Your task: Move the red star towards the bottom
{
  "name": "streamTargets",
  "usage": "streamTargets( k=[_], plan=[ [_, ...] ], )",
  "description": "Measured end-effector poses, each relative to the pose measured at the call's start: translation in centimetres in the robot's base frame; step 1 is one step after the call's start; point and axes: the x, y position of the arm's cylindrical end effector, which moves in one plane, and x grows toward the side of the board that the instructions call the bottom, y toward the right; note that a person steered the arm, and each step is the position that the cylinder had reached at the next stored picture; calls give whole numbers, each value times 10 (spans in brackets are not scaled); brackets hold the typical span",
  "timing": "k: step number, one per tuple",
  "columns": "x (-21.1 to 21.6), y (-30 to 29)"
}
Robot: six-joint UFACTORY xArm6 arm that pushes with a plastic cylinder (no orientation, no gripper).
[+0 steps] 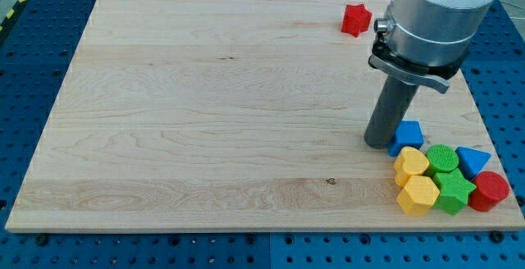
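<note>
the red star (356, 20) sits near the top edge of the wooden board (205, 113), toward the view's right, with bare wood below it. my tip (379, 143) holds nothing and rests well below the star, touching the blue block (407, 135) atop a cluster: two yellow blocks (414, 179), a green cylinder (441, 156), a green star (454, 191), a blue wedge (472, 161) and a red cylinder (490, 191) crowding the bottom-right corner.

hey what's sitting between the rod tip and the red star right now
Nothing: in the camera view only bare board lies between my tip and the red star.
</note>
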Motion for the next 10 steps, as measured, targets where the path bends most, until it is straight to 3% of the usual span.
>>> streamTargets(
  k=[1,3,5,7,9,10],
  plan=[
    [-2,6],
    [-76,-65],
    [-169,-68],
    [-247,-30],
    [-266,39],
    [-257,41]
  ],
)
